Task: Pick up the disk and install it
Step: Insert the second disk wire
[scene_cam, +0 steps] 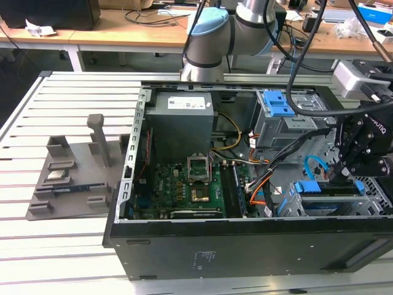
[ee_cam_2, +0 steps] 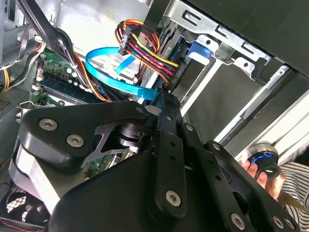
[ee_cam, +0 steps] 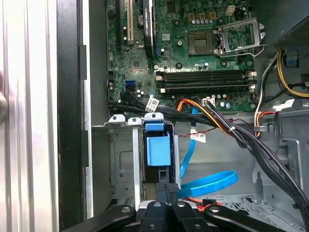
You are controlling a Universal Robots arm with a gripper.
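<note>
Robotics lab or electronics workshop: open computer case (scene_cam: 245, 246) on slatted metal bench (scene_cam: 67, 110), robot arm (scene_cam: 212, 37) behind, wooden desks (scene_cam: 110, 34) cluttered with cables.

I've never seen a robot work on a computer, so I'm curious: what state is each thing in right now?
Computer case: lying on its side, open.
Disk: standing on edge inside the metal bay.
Gripper: right at the disk's near end.
Blue cable: lying in a loose loop beside the bay.
Processor socket: looks empty.
</note>
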